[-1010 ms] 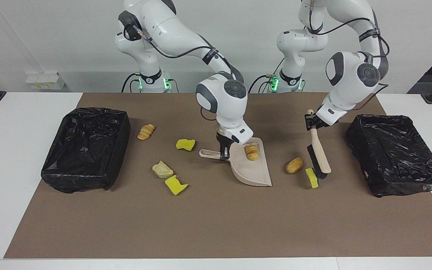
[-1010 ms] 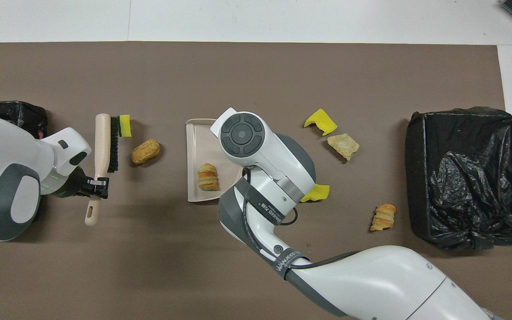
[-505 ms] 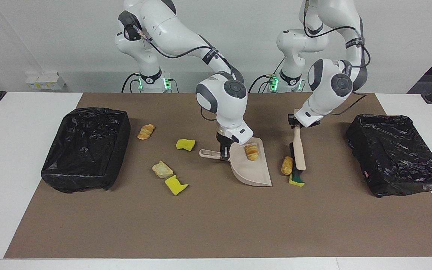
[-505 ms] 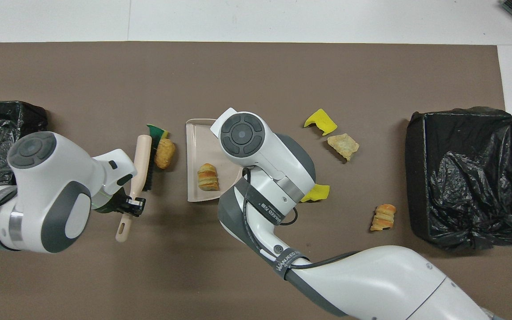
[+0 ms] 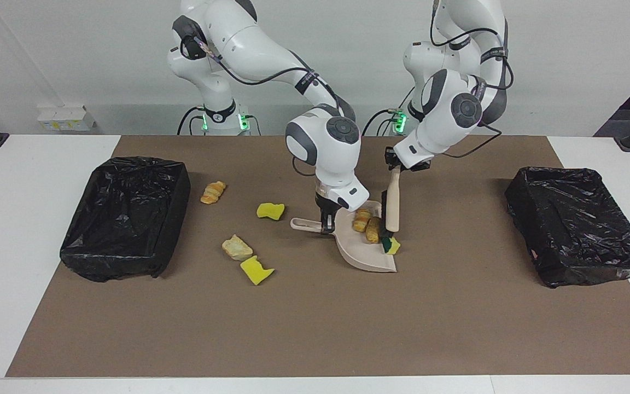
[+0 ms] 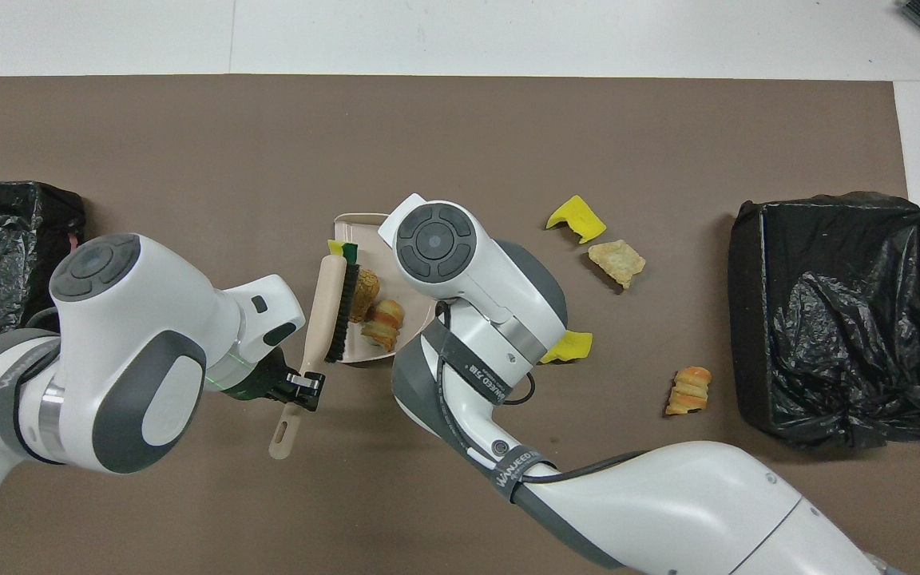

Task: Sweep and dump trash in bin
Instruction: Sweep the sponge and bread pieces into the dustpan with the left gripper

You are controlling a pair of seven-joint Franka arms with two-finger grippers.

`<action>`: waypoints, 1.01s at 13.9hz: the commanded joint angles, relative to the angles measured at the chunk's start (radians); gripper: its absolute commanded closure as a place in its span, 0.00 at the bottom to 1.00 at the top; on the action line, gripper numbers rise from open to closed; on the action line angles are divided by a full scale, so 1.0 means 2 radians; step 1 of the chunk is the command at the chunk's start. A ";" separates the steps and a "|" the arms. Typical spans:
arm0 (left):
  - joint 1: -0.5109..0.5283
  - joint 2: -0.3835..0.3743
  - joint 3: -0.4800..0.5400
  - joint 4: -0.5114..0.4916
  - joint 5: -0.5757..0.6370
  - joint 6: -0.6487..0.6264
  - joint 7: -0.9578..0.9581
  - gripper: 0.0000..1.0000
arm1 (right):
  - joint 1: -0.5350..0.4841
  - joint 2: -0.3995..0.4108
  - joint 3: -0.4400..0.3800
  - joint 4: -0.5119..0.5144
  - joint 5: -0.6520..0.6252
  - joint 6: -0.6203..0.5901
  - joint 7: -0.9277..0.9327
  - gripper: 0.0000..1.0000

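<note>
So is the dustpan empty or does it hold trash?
It holds trash: two tan pastry pieces lie in the dustpan, and a yellow scrap sits at its edge.

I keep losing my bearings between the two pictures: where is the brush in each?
Facing view: the brush slants at the middle, beside the dustpan's open edge.
Overhead view: the brush lies left of middle, at the dustpan.
Shared landmark: the dustpan.
</note>
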 commanded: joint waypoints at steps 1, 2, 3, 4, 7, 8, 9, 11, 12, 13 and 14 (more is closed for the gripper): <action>0.008 -0.006 0.004 0.021 -0.022 -0.037 0.008 1.00 | -0.004 0.008 0.003 -0.007 0.000 0.029 0.014 1.00; 0.010 -0.007 0.010 0.032 -0.027 -0.053 0.010 1.00 | -0.004 0.008 0.003 -0.007 0.000 0.029 0.014 1.00; 0.020 -0.005 0.010 0.048 -0.031 -0.075 0.024 1.00 | -0.004 0.008 0.003 -0.007 0.001 0.030 0.013 1.00; 0.024 -0.006 0.009 0.047 -0.031 -0.079 0.041 1.00 | -0.004 0.008 0.003 -0.009 0.001 0.038 0.012 1.00; 0.019 -0.008 0.010 0.026 -0.032 -0.080 0.058 1.00 | -0.005 0.008 0.003 -0.010 0.001 0.041 0.011 1.00; 0.018 -0.010 0.010 0.022 -0.034 -0.080 0.064 1.00 | -0.005 0.009 0.003 -0.010 0.001 0.041 0.011 1.00; 0.009 -0.005 0.009 0.011 -0.038 -0.076 0.065 1.00 | -0.006 0.008 0.003 -0.010 0.001 0.041 0.011 1.00; -0.004 -0.011 0.009 -0.018 -0.039 -0.061 0.066 1.00 | -0.006 0.009 0.003 -0.010 0.001 0.041 0.011 1.00; -0.006 -0.013 0.009 -0.022 -0.039 -0.063 0.075 1.00 | -0.006 0.009 0.003 -0.010 0.001 0.041 0.011 1.00; -0.008 -0.014 0.008 -0.032 -0.039 -0.067 0.076 1.00 | -0.007 0.009 0.003 -0.010 0.001 0.041 0.011 1.00; -0.013 -0.023 0.008 -0.044 -0.039 -0.073 0.077 1.00 | -0.007 0.009 0.003 -0.010 0.001 0.041 0.011 1.00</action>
